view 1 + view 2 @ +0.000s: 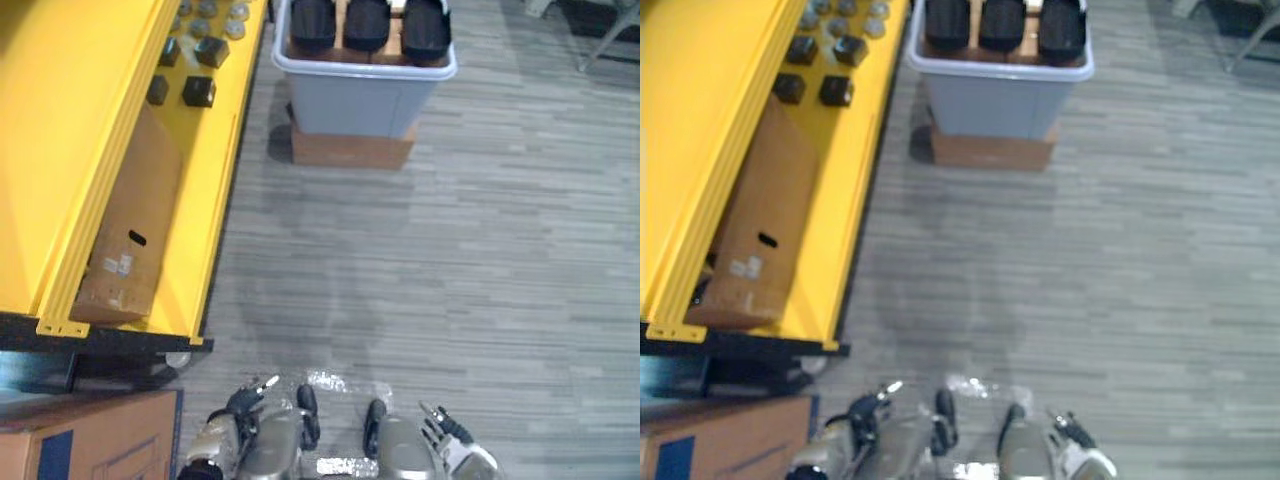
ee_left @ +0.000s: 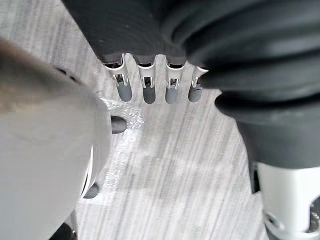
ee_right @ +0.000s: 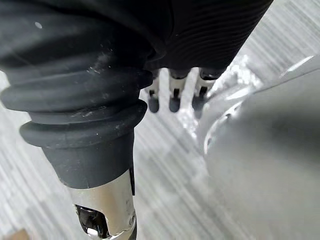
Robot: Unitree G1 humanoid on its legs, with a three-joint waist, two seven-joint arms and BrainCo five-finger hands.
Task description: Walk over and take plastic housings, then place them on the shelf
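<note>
Three black plastic housings (image 1: 367,22) stand side by side in a grey bin (image 1: 365,98) on the floor at the far centre. Left of it runs a yellow shelf (image 1: 90,130) with small black blocks (image 1: 198,92) and grey parts on it. My left hand (image 1: 236,406) hangs low at the near edge, far from the bin, fingers (image 2: 145,86) straight and holding nothing. My right hand (image 1: 450,435) hangs beside it, its fingers (image 3: 172,96) likewise relaxed and empty.
The bin rests on a flat brown box (image 1: 350,150). A long cardboard box (image 1: 130,235) lies on the yellow shelf. Another cardboard box (image 1: 90,440) sits at the near left. Chair legs (image 1: 605,40) show at the far right. Grey plank floor (image 1: 420,280) stretches between me and the bin.
</note>
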